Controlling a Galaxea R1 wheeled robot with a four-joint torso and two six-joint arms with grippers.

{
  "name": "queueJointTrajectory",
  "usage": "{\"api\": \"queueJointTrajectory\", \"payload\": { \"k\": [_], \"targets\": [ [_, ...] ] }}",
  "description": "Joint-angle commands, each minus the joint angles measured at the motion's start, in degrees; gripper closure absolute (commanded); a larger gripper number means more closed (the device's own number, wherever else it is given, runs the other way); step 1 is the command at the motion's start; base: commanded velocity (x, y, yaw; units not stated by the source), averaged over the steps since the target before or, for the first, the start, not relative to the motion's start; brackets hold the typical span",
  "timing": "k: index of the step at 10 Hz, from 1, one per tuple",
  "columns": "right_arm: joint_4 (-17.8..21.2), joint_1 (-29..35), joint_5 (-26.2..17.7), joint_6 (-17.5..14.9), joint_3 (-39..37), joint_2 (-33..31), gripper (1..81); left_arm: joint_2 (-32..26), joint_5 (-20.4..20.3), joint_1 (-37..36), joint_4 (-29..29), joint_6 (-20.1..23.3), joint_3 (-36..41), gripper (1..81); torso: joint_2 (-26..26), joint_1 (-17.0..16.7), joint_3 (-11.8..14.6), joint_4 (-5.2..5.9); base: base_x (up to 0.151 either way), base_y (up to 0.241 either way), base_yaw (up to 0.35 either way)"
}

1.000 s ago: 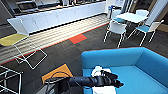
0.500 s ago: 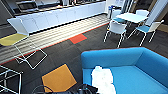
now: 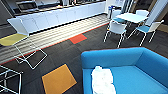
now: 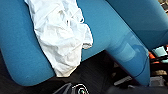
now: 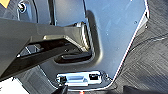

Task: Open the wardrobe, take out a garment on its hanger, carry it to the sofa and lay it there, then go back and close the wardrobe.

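Note:
The bright blue sofa fills the lower right of the head view. The white garment lies crumpled on its seat near the left arm. In the left wrist view the same garment spreads over the sofa's seat cushion, with one end hanging over the cushion's front edge. A thin white loop at the fabric's edge may be the hanger's hook; the rest of the hanger is hidden in the folds. Nothing touches the garment. A dark piece of the left arm's end sits just off the cushion.
A white table with white, teal-seated chairs stands at the back right. A yellow-seated wire chair is at the left, with another wire frame below it. A long white counter runs along the back. Dark carpet holds an orange tile.
The dark arms that hung over the garment a second ago have left the head picture. The camera has not shifted. The garment stays lying on the sofa.

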Motion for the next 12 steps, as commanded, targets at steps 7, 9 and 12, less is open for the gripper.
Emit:
{"api": "queueJointTrajectory", "payload": {
  "k": [7,9,12],
  "targets": [
    [-0.4,-0.5,-3.9,-0.3,0.6,0.5,1.0,-4.4,-9.1,3.3,4.8,0.2,-3.3,1.0,0.0,0.1,0.0,0.00,-0.021,0.000,0.000],
    [-0.4,-0.6,-3.9,-0.3,0.6,0.5,1.0,-4.8,-9.1,4.3,5.4,0.2,-3.3,1.0,0.0,-0.1,0.0,0.00,-0.082,0.000,0.000],
    [-0.4,-0.6,-4.0,-0.2,0.6,0.5,1.0,-5.0,-9.2,5.1,5.8,0.2,-3.4,1.0,0.0,-0.1,3.8,0.00,-0.083,0.000,0.000]
  ]
}}
